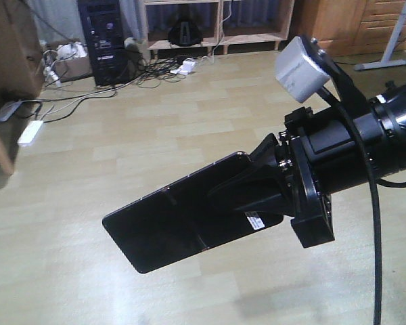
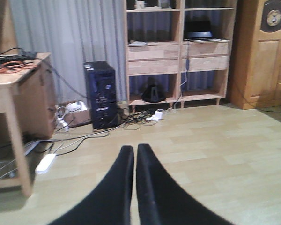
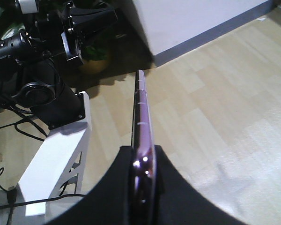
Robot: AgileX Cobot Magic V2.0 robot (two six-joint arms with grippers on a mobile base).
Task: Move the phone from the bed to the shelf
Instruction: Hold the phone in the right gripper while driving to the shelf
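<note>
Black phone (image 1: pixel 183 213): a glossy slab held in the air over the floor at the centre of the front view. Its free end dips toward the lower left. A seam crosses its middle, and a small white sticker (image 1: pixel 256 220) sits near the gripped end.
Right fingers (image 1: pixel 240 183): clenched on the phone's right-hand end. In the right wrist view the phone (image 3: pixel 141 117) stands edge-on between them (image 3: pixel 107 187), its pinkish rim running up the middle of the frame.
Right arm (image 1: pixel 365 135): black, entering from the right edge of the front view, with a grey camera box (image 1: pixel 301 68) above it at the upper right.
Left fingers (image 2: pixel 112 187): pressed together at the bottom centre of the left wrist view, with only a thin slit between them and nothing held.
Shelf (image 2: pixel 154 51): light wood, in the upper centre of the left wrist view, standing against a curtain. In the front view only its lowest boards (image 1: pixel 250 38) show along the top edge, well apart from the phone.
Floor (image 1: pixel 155 115): pale wood planks.
Computer tower (image 2: pixel 100 93): black, standing on the floor just left of the shelf.
Counter (image 2: pixel 18 77): wooden, at the left edge of the left wrist view, with cables lying on top.
Power strip (image 2: pixel 46 162): white, on the floor near the counter's leg.
Wardrobe (image 2: pixel 260 56): brown wood, right of the shelf.
</note>
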